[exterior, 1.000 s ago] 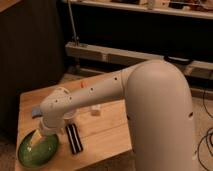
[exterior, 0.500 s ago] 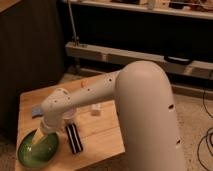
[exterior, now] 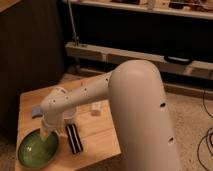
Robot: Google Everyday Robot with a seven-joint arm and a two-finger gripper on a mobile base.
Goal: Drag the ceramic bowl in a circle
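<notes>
Black bar (exterior: 74, 138), blue item (exterior: 37, 111), white box (exterior: 96, 108) on wooden table (exterior: 92, 136)

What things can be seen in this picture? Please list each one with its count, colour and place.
ceramic bowl: one, glossy green, front left corner of the table
black block: one, black with a pale stripe, on the table just right of the bowl
blue object: one, blue, left edge of the table, behind the bowl
white object: one, white, middle of the table
pale cup: one, translucent, partly hidden behind the arm
table: one, light wood, lower left
grey rail: one, grey, behind the table
cables: several, dark, on the floor at right
arm: one, white, reaching from the right across the table
gripper: one, pale, at the bowl's far rim
</notes>
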